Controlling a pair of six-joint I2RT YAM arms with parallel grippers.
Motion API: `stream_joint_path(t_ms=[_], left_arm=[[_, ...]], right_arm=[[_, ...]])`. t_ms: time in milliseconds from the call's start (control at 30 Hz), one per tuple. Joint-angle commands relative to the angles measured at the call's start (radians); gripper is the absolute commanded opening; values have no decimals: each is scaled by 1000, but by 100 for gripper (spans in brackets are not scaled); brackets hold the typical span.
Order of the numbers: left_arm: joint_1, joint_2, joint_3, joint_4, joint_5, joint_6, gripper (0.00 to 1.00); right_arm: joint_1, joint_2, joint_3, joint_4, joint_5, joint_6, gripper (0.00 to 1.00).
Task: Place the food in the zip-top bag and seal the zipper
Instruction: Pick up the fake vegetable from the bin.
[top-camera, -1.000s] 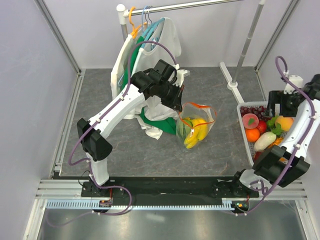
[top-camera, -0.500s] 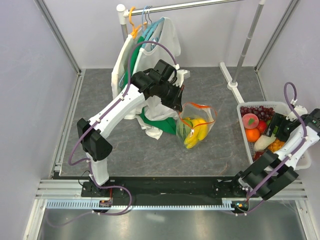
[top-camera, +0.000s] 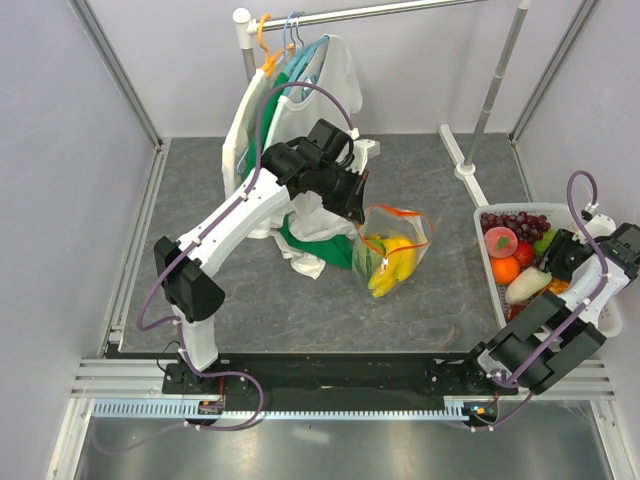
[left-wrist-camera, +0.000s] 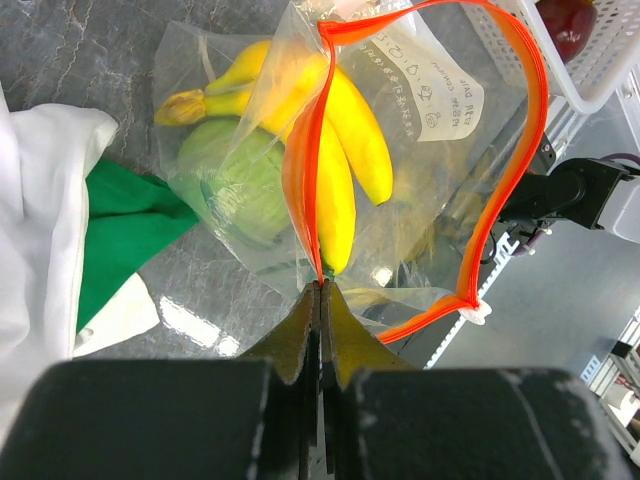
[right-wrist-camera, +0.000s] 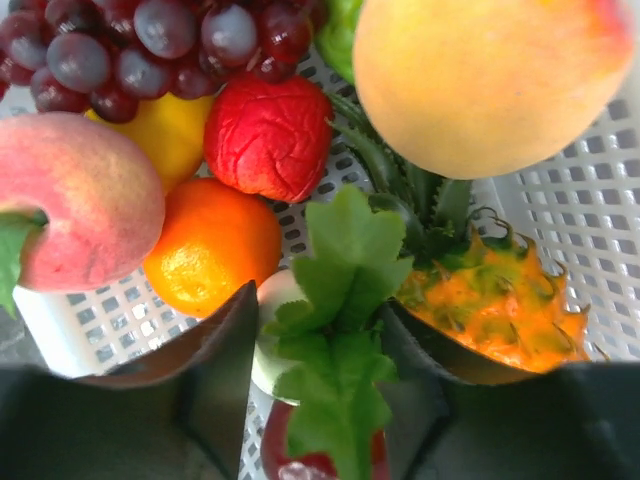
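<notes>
Partway: bananas and a green piece already in the bag, upright on the bench, zipper gaping. Left hand clenched on zipper; right hand spread around a leafy piece in the basket. Sealing remains.

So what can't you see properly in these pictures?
Right wrist view: green leaves cover the pale and red pieces below, so their kind is unclear.
Left wrist view: the green lump in the zip-top bag is blurred by plastic.
Top view: the right gripper's jaws are hidden by its own wrist.
</notes>
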Motion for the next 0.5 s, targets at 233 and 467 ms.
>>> stream_joint_path(t_ms=[233,467], left_arm=[[6,-6,22,19,30,44,2],[17,-3,17,13,40,44,2]], right_arm=[[-2,-56,202,-123,-134,46,8],[-2,-111,403,-175,-352,75,0]])
